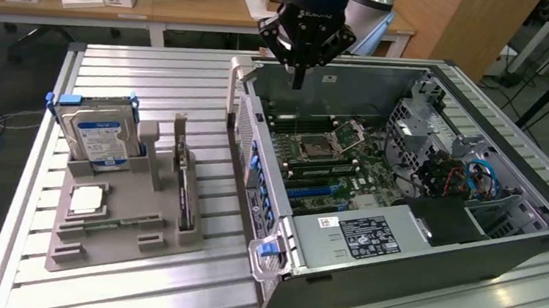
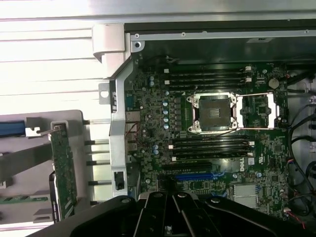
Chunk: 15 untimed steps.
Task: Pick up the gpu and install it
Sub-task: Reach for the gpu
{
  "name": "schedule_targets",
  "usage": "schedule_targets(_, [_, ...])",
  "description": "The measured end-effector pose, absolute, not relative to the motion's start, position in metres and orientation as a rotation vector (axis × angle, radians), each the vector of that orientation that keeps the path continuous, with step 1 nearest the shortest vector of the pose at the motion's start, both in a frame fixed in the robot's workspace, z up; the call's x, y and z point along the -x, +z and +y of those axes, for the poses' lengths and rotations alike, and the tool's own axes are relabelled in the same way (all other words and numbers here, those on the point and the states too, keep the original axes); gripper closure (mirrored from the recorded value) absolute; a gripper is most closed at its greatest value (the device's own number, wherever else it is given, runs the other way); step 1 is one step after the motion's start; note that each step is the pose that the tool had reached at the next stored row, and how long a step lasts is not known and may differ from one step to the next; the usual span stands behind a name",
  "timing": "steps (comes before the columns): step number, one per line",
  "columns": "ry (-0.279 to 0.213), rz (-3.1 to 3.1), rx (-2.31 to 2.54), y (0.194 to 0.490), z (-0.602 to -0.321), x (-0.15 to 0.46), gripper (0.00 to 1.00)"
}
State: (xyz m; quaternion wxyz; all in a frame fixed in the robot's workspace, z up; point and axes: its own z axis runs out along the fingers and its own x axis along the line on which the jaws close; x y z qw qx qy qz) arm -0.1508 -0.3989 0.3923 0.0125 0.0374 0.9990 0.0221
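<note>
- Black-faced gpu [image 1: 185, 191] standing on edge in a slot of the grey holder [image 1: 110, 248], near the hard drive [image 1: 100, 129], not yet picked up.
- Empty gripper [image 1: 298, 82] hovering above the motherboard of the open computer case [image 1: 423, 269], well apart from the card, prongs pressed together on nothing.
- Judged best: spread the prongs first, come down from straight above, pinch the card's top edge mid-length, clear of the holder's uprights, lift vertically.

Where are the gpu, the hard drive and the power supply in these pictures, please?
gpu [image 1: 186, 198], exterior view, on its dark board.
hard drive [image 1: 99, 134], exterior view, on its blue-white label.
power supply [image 1: 367, 235], exterior view, on its black label.
</note>
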Motion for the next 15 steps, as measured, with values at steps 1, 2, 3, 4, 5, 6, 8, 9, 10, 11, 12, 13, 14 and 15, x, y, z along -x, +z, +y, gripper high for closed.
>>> schedule_targets(1, [0.069, 3.114, -0.116, 0.392, -0.399, 0.152, 0.89])
schedule_targets(2, [0.069, 3.114, -0.117, 0.392, -0.399, 0.153, 0.89])
schedule_targets(3, [0.069, 3.114, -0.117, 0.392, -0.399, 0.153, 0.89])
schedule_targets(4, [0.069, 3.114, -0.116, 0.392, -0.399, 0.154, 0.89])
schedule_targets(5, [0.069, 3.114, -0.116, 0.392, -0.399, 0.155, 0.89])
schedule_targets(6, [0.069, 3.114, -0.117, 0.392, -0.399, 0.156, 0.89])
schedule_targets(8, [0.069, 3.114, -0.117, 0.392, -0.399, 0.158, 0.89])
schedule_targets(9, [0.069, 3.114, -0.117, 0.392, -0.399, 0.159, 0.89])
schedule_targets(10, [0.069, 3.114, -0.117, 0.392, -0.399, 0.160, 0.89])
schedule_targets(11, [0.069, 3.114, -0.117, 0.392, -0.399, 0.160, 0.89])
schedule_targets(12, [0.069, 3.114, -0.117, 0.392, -0.399, 0.161, 0.89])
schedule_targets(13, [0.069, 3.114, -0.117, 0.392, -0.399, 0.162, 0.89])
schedule_targets(14, [0.069, 3.114, -0.117, 0.392, -0.399, 0.163, 0.89])
schedule_targets(15, [0.069, 3.114, -0.117, 0.392, -0.399, 0.164, 0.89])
